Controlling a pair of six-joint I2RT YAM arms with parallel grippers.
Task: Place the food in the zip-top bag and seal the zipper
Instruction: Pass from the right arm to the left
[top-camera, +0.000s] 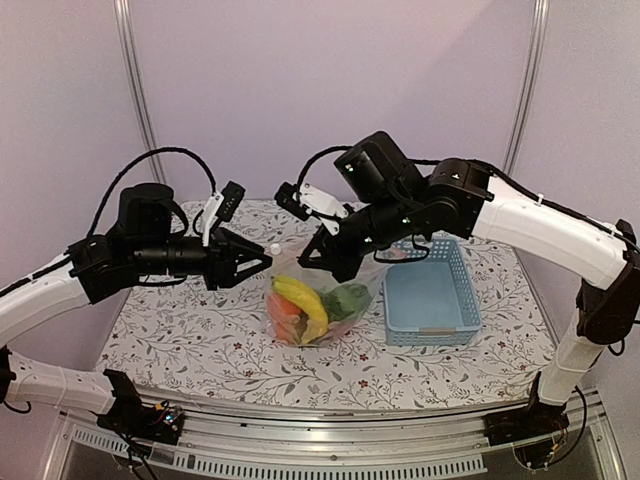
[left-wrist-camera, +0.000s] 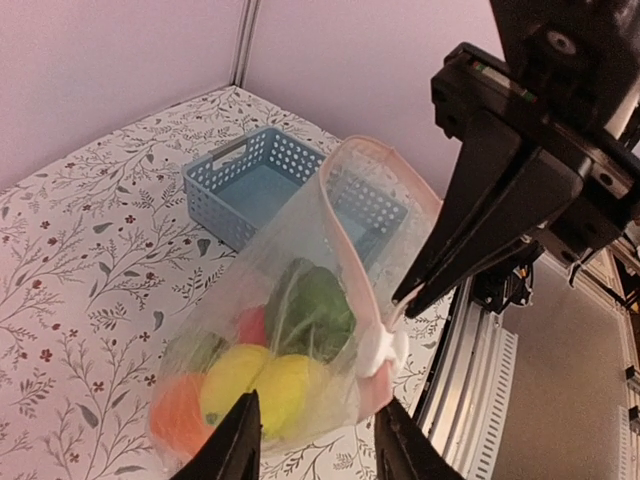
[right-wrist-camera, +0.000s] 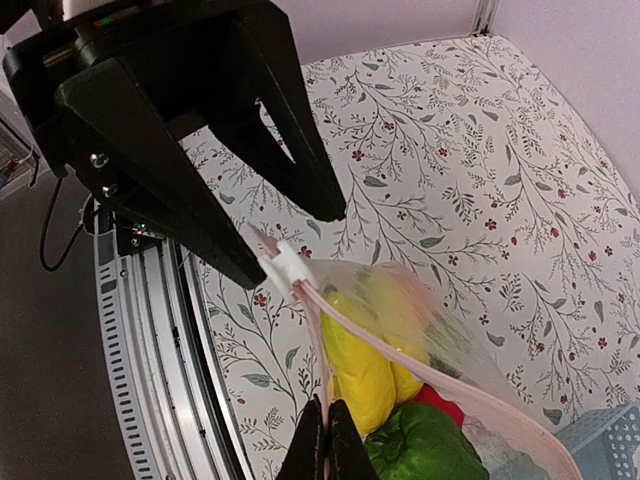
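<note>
At the middle of the worktop, the zip-top bag (top-camera: 318, 305) stands with its base on the patterned surface and its mouth held up. The food (left-wrist-camera: 255, 385) is already inside: yellow bananas, a green piece, and red and orange pieces. The zipper (right-wrist-camera: 440, 365) is not yet sealed; in the left wrist view the mouth shows as an open loop. Its long axis runs from the pale tab (right-wrist-camera: 285, 265), at the end facing the left edge, toward the right edge. The tab lies between the spread fingers (left-wrist-camera: 240, 450) of the left gripper (right-wrist-camera: 297, 247), close to one fingertip; whether it touches cannot be told. That arm reaches in roughly level from the left edge, pointing along the zipper. The right gripper (left-wrist-camera: 400, 298) slopes down from the far right, its fingers (right-wrist-camera: 318, 450) clenched on the bag's mouth edge just beside the tab. The left arm is therefore the nearer to the tab; the likely next step is to close on it and draw it along the strip. A blue basket (top-camera: 430, 295) sits just beside the bag toward the right edge.
</note>
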